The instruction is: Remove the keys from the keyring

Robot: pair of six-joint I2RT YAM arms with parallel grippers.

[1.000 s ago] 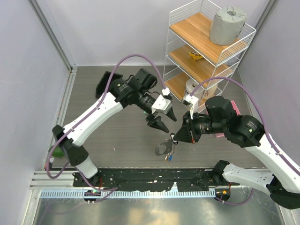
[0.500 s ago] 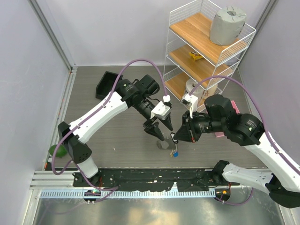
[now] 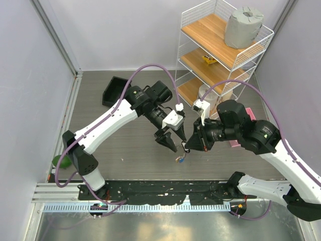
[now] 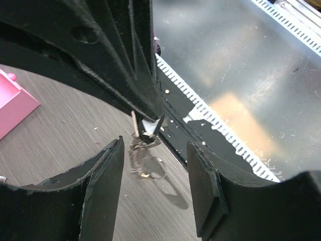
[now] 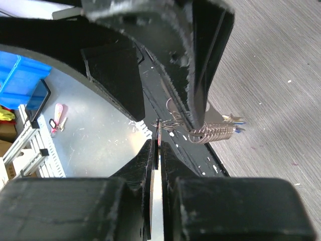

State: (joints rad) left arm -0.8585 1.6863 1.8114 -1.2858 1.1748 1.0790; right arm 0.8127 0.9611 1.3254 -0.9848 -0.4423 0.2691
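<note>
Above the table (image 3: 125,145), right end effector (image 3: 186,147) pinches the keyring (image 4: 147,161); left end effector (image 3: 174,140) is partly open.

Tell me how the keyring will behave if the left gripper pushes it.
Probably floppy: the keyring hangs loosely from the right gripper, so a push may just swing it. Its thin wire likely twists easily. The dangling keys look light.

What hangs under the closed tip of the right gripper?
The thin silver wire keyring hangs there, with small keys, one blue-headed, below it. The part pinched in the right gripper is covered.
</note>
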